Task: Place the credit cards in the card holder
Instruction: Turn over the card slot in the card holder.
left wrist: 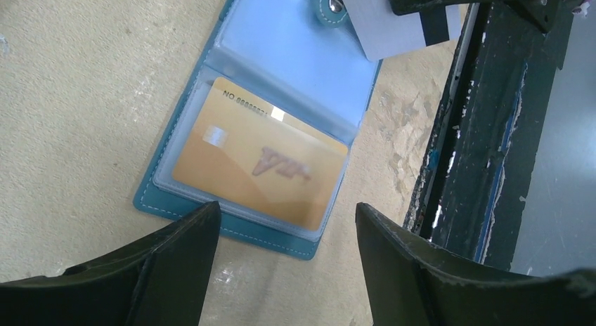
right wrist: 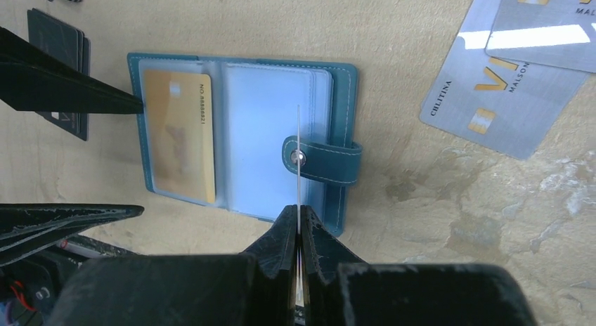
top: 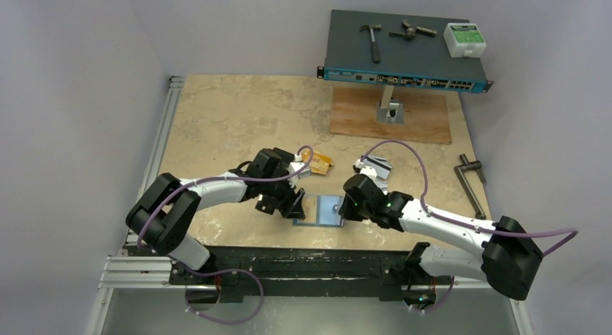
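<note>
Beige marbled counter [top: 238, 118] between plain white walls, seen from above; at the far edge a wooden board [top: 426, 125] and a blue network switch [top: 404, 61] with a hammer [top: 373, 40] on top. Near the arms, card holder [top: 322, 211] lying open and flat, left pincer [top: 292, 203] at its left edge, right pincer [top: 348, 205] at its right, orange-gold cards [top: 318, 162] and silver-white cards [top: 375, 166] just beyond. From the left wrist: left pincer spread apart and empty over the holder's near edge, one orange-gold card [left wrist: 260, 168] tucked in a clear pocket, a silver-white card [left wrist: 393, 27] hanging above the snap tab [left wrist: 330, 6]. From the right wrist: right pincer clamped on that card, held edge-on over the tab; black cards [right wrist: 60, 41] on the counter near the holder's other side.
</note>
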